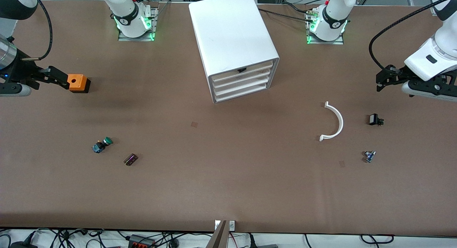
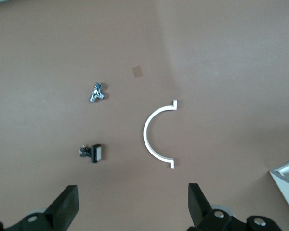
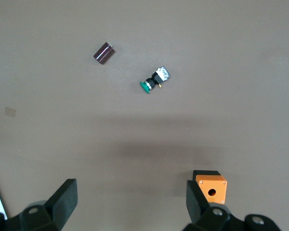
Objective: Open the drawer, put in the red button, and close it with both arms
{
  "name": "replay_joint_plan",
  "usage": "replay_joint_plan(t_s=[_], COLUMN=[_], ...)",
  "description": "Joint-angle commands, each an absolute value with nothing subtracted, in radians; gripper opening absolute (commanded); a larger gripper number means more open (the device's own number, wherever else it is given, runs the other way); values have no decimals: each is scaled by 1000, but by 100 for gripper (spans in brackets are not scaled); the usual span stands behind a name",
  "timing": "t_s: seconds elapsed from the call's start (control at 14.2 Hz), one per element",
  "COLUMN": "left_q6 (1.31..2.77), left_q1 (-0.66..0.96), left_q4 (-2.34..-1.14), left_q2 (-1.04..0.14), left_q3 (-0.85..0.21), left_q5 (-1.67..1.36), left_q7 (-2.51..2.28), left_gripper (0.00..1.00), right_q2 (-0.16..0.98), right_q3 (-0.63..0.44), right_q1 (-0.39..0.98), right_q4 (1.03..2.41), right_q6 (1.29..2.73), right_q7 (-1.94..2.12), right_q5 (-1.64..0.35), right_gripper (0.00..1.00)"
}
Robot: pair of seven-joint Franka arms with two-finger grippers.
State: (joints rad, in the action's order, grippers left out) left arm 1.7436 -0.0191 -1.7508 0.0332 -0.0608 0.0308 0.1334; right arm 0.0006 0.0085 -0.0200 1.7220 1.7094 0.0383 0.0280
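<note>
Both claws hang released and empty: the left gripper [image 1: 385,79] over the table's left-arm end, the right gripper [image 1: 53,76] over the right-arm end beside the orange plastic box [image 1: 78,83]. No red button shows anywhere, so the green-capped push-button [image 1: 102,145] risks being grabbed by mistake. The white four-drawer plastic cabinet [image 1: 232,37] is shut and may slide if pulled unbraced.

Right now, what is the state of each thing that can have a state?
Drawer cabinet: all drawers closed.
Left hand: open, empty, over the table near the white arc.
Right hand: open, empty, beside the orange box.
Green button: lying on its side.
Red button: not seen.
</note>
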Motion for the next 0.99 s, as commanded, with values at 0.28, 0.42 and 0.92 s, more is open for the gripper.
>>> replay_joint_plan(t_s=[0.28, 0.42, 0.92], left_q6=[1703, 1660, 1652], left_q1=[-12, -12, -12], left_q4=[-1727, -1701, -1671], left_q2=[41, 29, 9], left_q3=[-51, -54, -57], left_q5=[-14, -14, -11], left_q7=[97, 98, 114], left_gripper=[100, 100, 100], right_q2=[-32, -34, -34], right_q3=[18, 18, 17], right_q1=[-29, -29, -31], right_q4=[1744, 1744, 1744], right_q6=[1709, 1706, 1692], right_q7=[43, 51, 46], right_q5=[31, 31, 34], right_gripper=[100, 100, 100])
